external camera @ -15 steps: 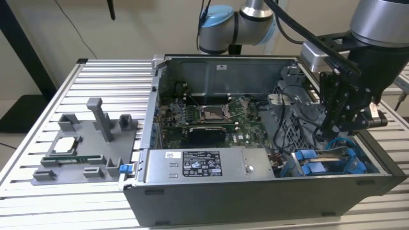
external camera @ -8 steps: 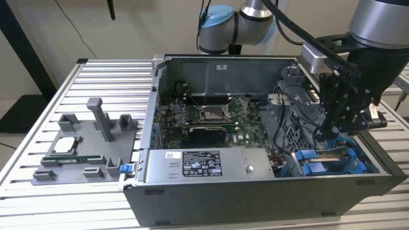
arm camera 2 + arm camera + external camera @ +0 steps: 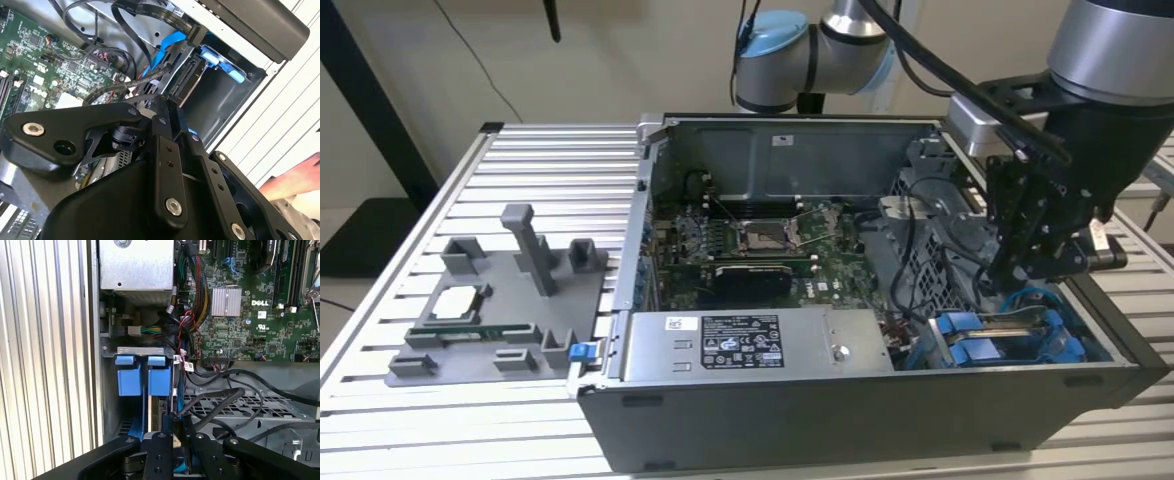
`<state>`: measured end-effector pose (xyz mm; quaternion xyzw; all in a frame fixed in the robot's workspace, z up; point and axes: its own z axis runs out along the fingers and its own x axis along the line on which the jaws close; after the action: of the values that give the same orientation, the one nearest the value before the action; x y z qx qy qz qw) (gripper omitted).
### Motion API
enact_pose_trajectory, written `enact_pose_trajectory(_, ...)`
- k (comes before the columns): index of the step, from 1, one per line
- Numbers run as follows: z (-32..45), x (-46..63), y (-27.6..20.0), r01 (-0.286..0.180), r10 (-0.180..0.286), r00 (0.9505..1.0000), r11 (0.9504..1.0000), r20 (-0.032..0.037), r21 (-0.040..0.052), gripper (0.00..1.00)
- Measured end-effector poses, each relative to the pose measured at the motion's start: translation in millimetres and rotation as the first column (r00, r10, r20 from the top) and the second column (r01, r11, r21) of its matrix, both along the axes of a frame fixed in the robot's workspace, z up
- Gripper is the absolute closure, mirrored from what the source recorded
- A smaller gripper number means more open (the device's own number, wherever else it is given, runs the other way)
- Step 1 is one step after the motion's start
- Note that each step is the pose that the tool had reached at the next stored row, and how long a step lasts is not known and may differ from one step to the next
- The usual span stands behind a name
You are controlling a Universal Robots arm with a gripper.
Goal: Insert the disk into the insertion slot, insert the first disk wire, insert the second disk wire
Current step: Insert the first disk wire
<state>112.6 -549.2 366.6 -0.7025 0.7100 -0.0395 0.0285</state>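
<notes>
Because the computer case [image 3: 854,410] lies open on top, we can look straight into it: a motherboard [image 3: 761,250] on its floor, a silver power-supply box [image 3: 747,345] along the wall nearest the exterior camera, and the insertion slot [image 3: 987,348] with its blue rails in the corner at the exterior view's right. The disk [image 3: 190,77] stands on edge inside that slot. The gripper [image 3: 171,427] hangs just over it with its fingers drawn narrow, and a black wire [image 3: 215,399] ends right at their tips; we cannot tell whether it is pinched. A blue cable [image 3: 167,47] loops close by. Bundled wires crowd one side of the slot and the case wall presses the other, so free room is slim. The case rests on a slatted metal table [image 3: 547,160], beside a grey fixture tray [image 3: 520,345] holding a processor chip [image 3: 454,302] and a memory stick [image 3: 474,330]
</notes>
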Motion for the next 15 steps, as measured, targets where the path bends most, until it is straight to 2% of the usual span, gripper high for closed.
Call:
enact_pose_trajectory(8, -1.1, 0.2, 0.0, 0.000, 0.000, 1.0000, 1.0000, 0.0000, -0.0020, 1.00)
enact_pose_trajectory(15, -2.5, 0.3, 0.0, 0.000, 0.000, 1.0000, 0.9999, -0.0001, -0.0121, 1.00)
